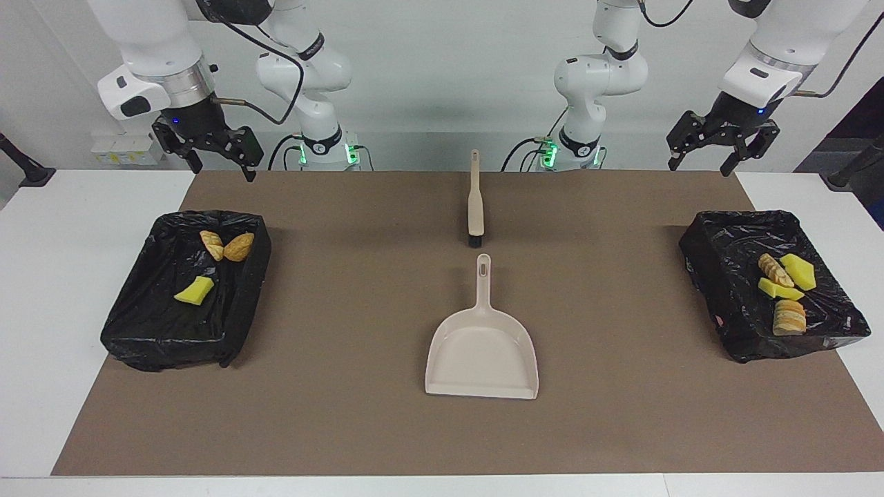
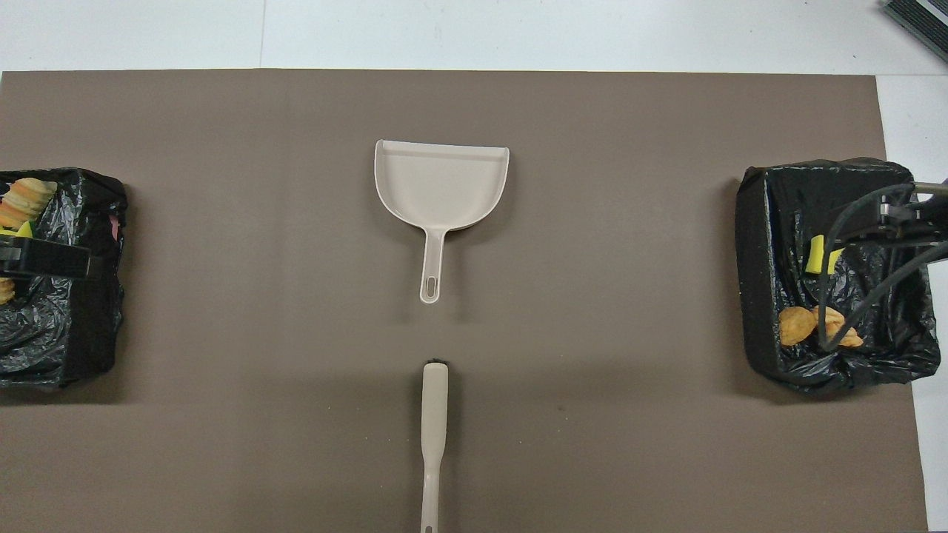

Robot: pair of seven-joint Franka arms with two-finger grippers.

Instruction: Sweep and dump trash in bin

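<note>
black-lined bins: 2 (image 1: 138, 324) (image 1: 718, 304) | yellow sponge and tan bread scraps: 3 (image 1: 195, 291) + 4 (image 1: 789, 317) | beige plastic dustpan (image 1: 481, 352): 1 | beige black-bristled brush (image 1: 475, 207): 1 | left gripper (image 1: 703, 163), right gripper (image 1: 224, 168): spread wide, raised, waiting

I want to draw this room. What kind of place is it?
Probably a robot lab. Two white arms wait at a table with a brown mat, the left gripper and right gripper raised, and a dustpan and brush set out.

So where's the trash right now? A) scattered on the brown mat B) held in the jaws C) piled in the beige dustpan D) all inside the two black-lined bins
D: three scraps lie in the black-lined bin at the right arm's end, four scraps in the black-lined bin at the left arm's end; the beige plastic dustpan holds none.
</note>
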